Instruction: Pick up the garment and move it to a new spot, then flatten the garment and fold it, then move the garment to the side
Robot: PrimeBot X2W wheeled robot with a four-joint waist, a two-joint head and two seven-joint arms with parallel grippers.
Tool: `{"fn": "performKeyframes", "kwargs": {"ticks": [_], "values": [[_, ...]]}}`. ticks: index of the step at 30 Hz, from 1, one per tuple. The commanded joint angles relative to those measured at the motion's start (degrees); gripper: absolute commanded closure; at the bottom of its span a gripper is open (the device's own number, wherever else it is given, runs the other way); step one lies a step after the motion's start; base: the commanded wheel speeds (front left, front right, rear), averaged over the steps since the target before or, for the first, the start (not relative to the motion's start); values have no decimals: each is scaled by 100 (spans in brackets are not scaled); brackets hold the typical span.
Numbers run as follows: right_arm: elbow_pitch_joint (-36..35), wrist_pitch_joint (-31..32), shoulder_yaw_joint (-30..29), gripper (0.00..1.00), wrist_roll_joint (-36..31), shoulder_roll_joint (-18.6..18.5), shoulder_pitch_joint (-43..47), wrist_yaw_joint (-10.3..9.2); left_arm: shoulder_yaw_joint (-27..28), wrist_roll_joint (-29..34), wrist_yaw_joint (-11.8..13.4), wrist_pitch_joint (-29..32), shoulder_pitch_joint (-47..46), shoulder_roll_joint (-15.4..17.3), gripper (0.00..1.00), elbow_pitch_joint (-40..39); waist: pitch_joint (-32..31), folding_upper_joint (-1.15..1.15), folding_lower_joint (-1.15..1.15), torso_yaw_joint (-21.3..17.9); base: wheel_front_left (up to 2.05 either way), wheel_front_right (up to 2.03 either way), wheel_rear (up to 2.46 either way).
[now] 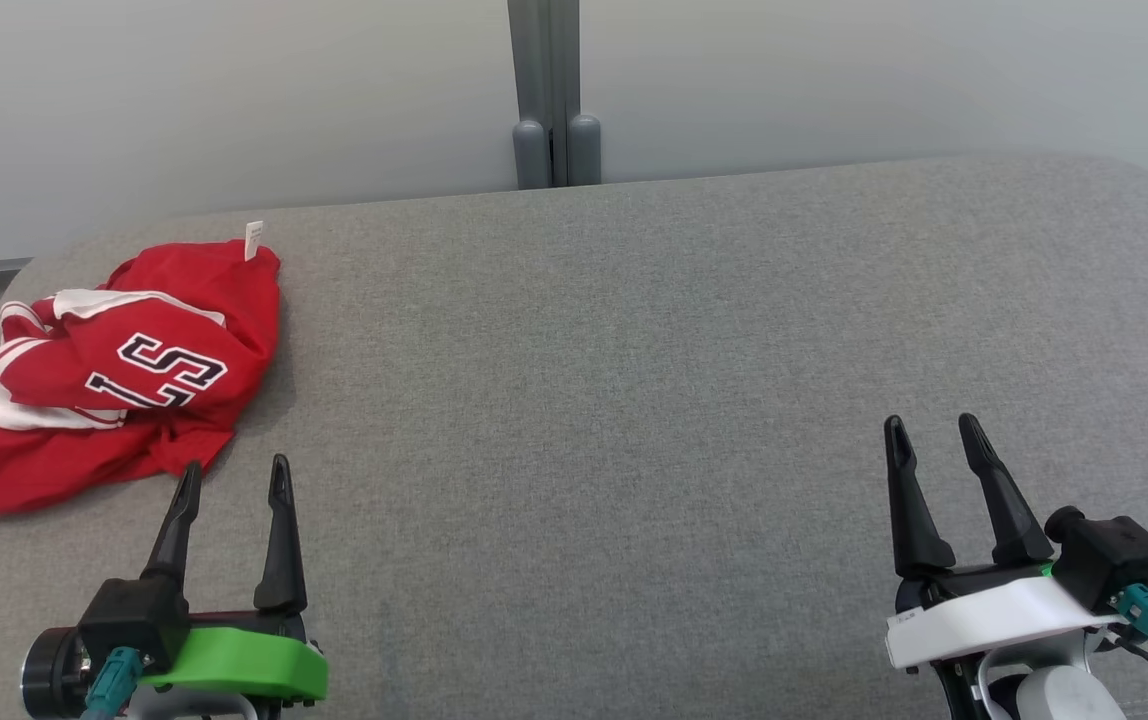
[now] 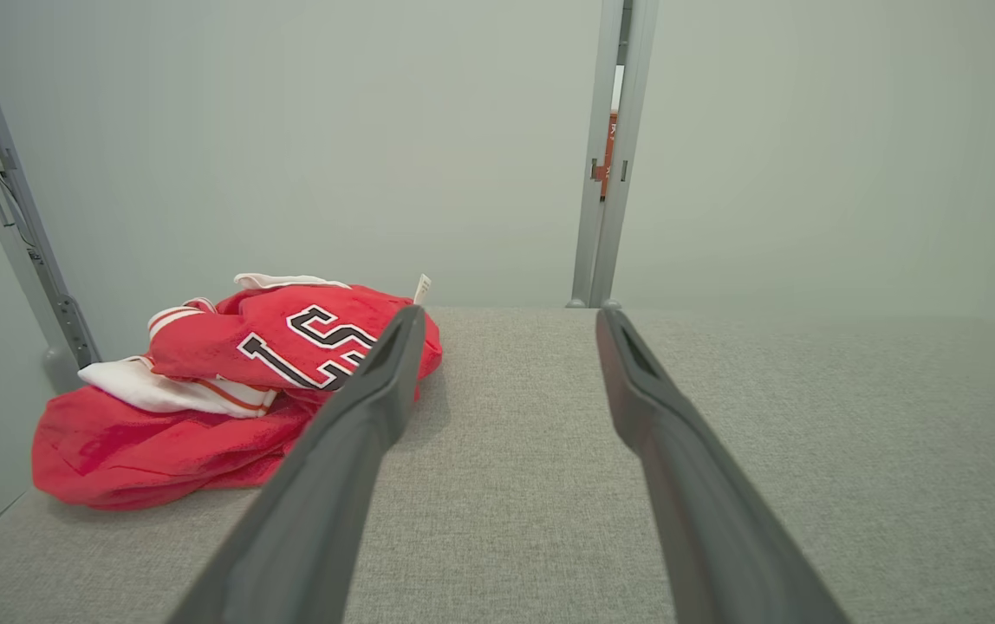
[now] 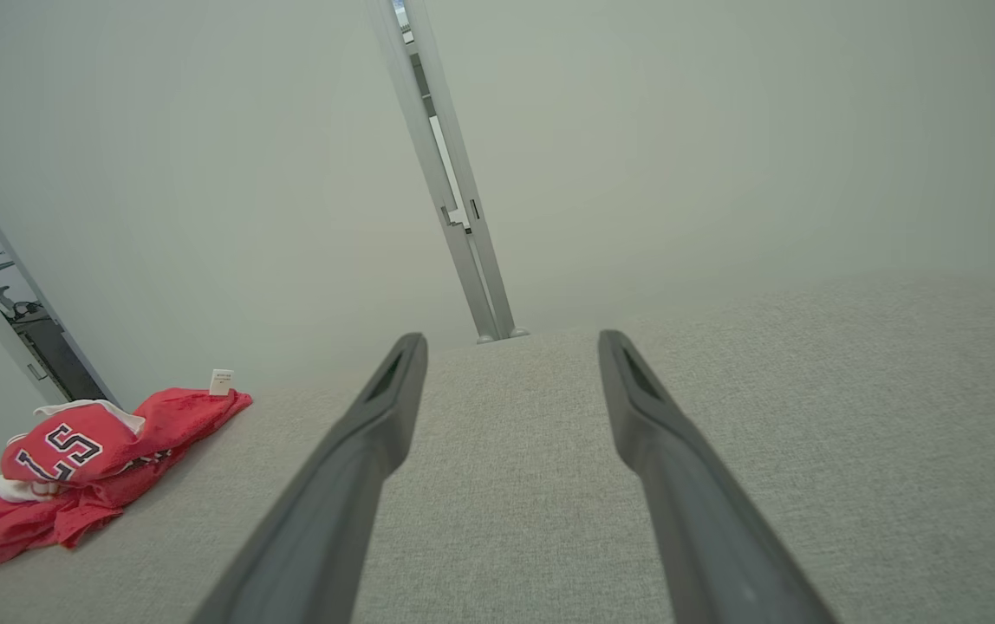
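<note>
Count: one garment [image 1: 104,385], one table [image 1: 634,400], two pincers with two dark fingers each, one grey post [image 1: 552,90].
Garment, place: on the table, towards ten o'clock in the head view, at the table's far left corner; its left edge runs out of that view.
Garment, look: red cloth, crumpled into a loose heap, not laid flat. White bands with thin red stripes show in the folds on its left side. On top sit two block characters, black with a white outline, looking like a 1 and a 5. A small white tag [image 1: 253,240] stands up from its far right corner.
Garment, long axis: from eight o'clock to two o'clock in the head view, with the tag at the two o'clock end. The row of characters climbs the same way.
Left pincer [image 1: 236,468]: at seven o'clock in the head view, released, jaws wide apart with nothing between them, fingers pointing to twelve. Its left fingertip is just beside the garment's near edge; I cannot tell whether it touches.
Right pincer [image 1: 929,422]: at five o'clock, released and grasping nothing, well apart from the garment, fingers leaning slightly to eleven.
Table: grey woven cover, rounded far corners.
Post: at twelve o'clock behind the table, between two pale wall panels [image 1: 234,100], with two rounded caps at its foot.
</note>
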Motion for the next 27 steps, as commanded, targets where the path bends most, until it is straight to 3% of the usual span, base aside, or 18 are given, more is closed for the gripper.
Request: {"fn": "performKeyframes", "kwargs": {"ticks": [1, 27], "values": [[-17, -56, -7, 0, -110, -27, 46, 0, 5, 118, 9, -62, 54, 43, 0, -1, -1, 0, 0, 0, 0, 0, 0], [249, -97, 5, 0, -137, -27, 35, 0, 47, 36, 36, -100, -10, 42, 0, 301, -37, 0, 0, 35, 0, 0, 0]]}}
